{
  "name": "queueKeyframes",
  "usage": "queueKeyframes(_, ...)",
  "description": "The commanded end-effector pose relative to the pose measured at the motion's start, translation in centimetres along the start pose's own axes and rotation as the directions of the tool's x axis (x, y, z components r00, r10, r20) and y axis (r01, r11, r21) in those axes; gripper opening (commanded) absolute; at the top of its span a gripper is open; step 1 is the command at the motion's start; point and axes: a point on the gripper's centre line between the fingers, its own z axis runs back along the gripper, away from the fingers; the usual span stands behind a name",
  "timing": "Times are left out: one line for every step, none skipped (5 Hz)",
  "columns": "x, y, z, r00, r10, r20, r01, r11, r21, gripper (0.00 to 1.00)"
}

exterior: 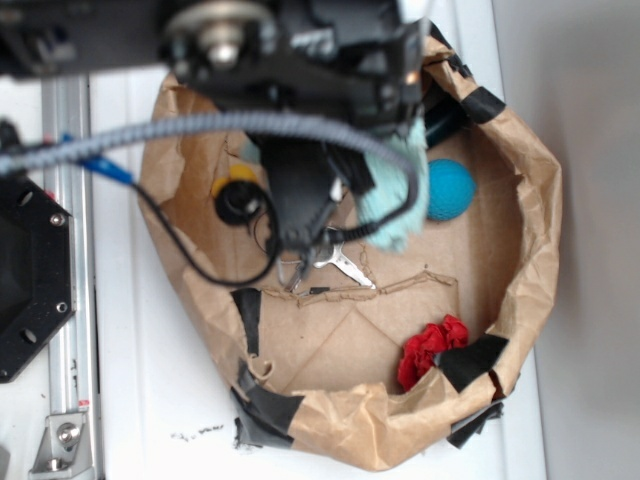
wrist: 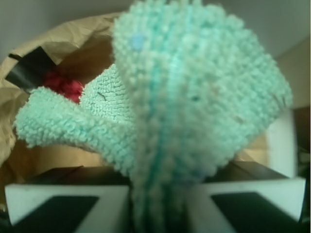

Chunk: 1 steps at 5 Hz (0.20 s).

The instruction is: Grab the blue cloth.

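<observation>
The pincer (wrist: 158, 204) is clamped tight on the blue cloth (wrist: 194, 97), which bulges up from between its fingers (wrist: 63, 201).

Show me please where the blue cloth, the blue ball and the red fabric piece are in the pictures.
blue cloth (wrist: 194, 111): wrist view, on its fuzzy bunched middle, above the gripper.
blue ball (exterior: 450, 189): exterior view, on its round visible side.
red fabric piece (exterior: 428, 348): exterior view, on its crumpled middle.
</observation>
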Motion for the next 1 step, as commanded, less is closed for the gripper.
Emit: queueKeyframes(0.96,-2.22,0.47,0.995,-0.089,-0.044,0.090,0.996,0.027,0.00)
